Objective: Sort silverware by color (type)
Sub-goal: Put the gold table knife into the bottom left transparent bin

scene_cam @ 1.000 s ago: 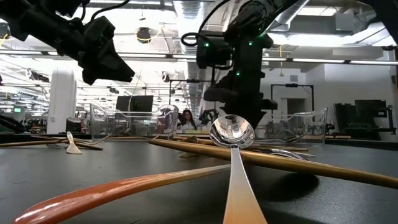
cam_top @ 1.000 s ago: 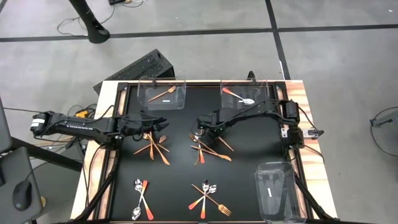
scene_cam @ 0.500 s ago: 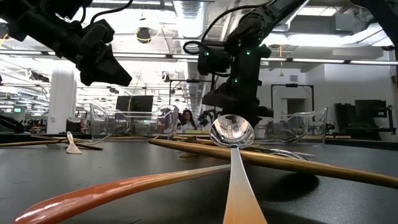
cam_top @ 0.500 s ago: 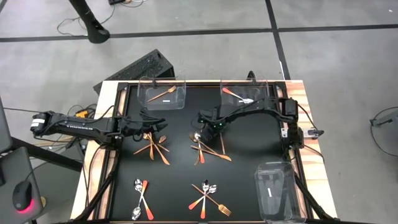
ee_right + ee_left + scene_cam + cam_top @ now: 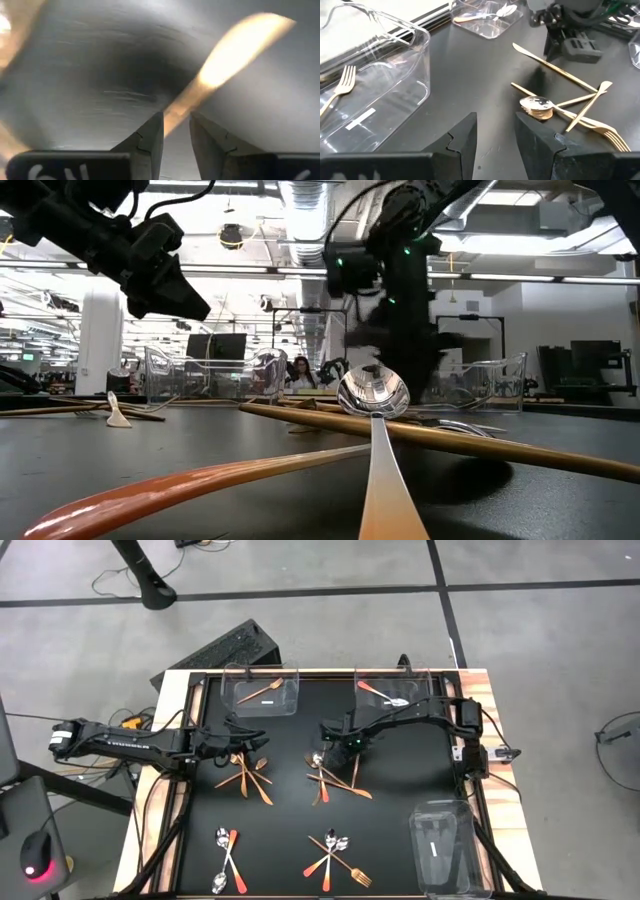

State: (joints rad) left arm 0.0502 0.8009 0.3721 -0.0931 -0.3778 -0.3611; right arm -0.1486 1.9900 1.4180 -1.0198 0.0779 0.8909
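We see right gripper point(image 5: 325, 745) over middle utensil pile point(image 5: 335, 780), jaws slightly apart around gold stick point(image 5: 220, 65); left gripper point(image 5: 258, 737) parted, empty

Three clear plastic bins sit on the black table point(image 5: 400, 790): one bin point(image 5: 266, 692) at the far left, another point(image 5: 396, 692) at the far right, a third point(image 5: 448, 848) at the near right corner. A dark box point(image 5: 215, 652) lies on the grey floor beyond.

Left arm stretched in from 9 o'clock, left gripper point(image 5: 262, 739) hovering left of centre, fingers point(image 5: 466, 141) parted. Right arm reaching from 3 o'clock, elbow bent, right gripper point(image 5: 323, 737) mid-desk, fingers point(image 5: 151, 137) slightly apart.
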